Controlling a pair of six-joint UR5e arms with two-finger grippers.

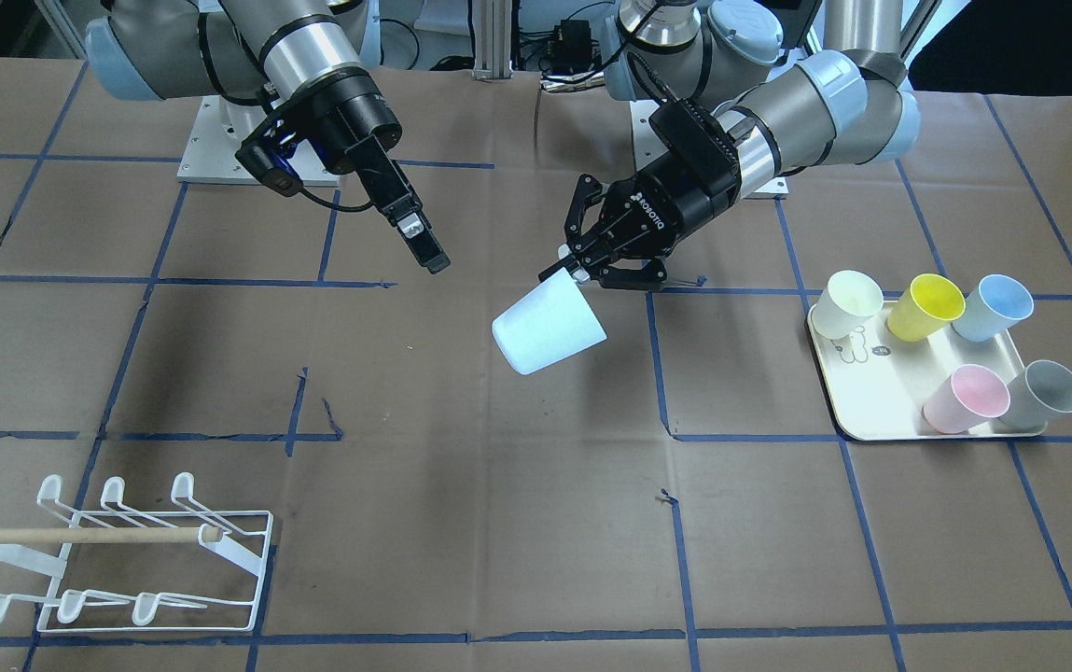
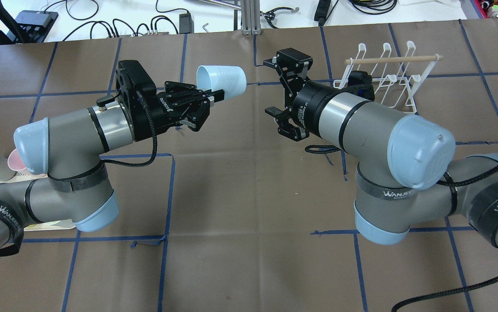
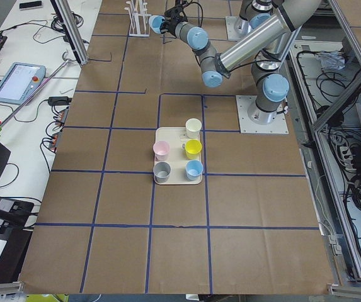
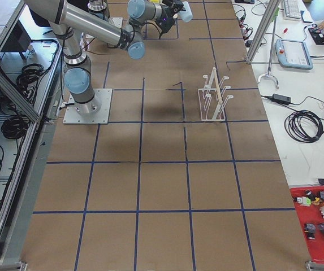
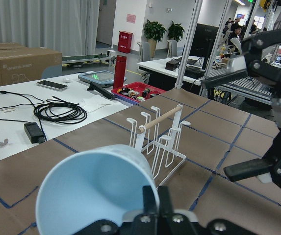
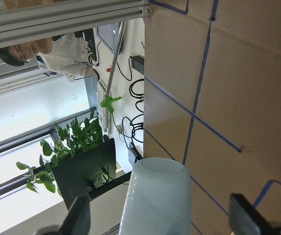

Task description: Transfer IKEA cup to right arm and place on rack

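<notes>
Front-facing view: your left gripper [image 1: 582, 266] pinches the cup [image 1: 549, 327] by its rim alone. The body hangs tilted beyond the fingertips, clear of the counter. That thin hold is the risk: I judge a nudge from the right gripper [image 1: 419, 238] could twist the cup loose. The right gripper shows edge-on here, so you cannot read its spread. The rack [image 1: 153, 551] sits well apart from both grippers.

Overhead view: the right gripper's jaws stand wide, and the cup's closed base points toward them across a gap. If the left gripper lets go before the right one grips, the cup drops. The right arm covers part of the rack.

Both side views: the grippers are too small to judge.

Left wrist view: one finger sits inside the cup's mouth, and the outer finger shows just outside the rim. The right gripper is cut off at the frame edge.

Right wrist view: the cup lies ahead between the spread fingers [image 6: 79, 215]. Its near end is cropped, so you cannot tell its depth.
</notes>
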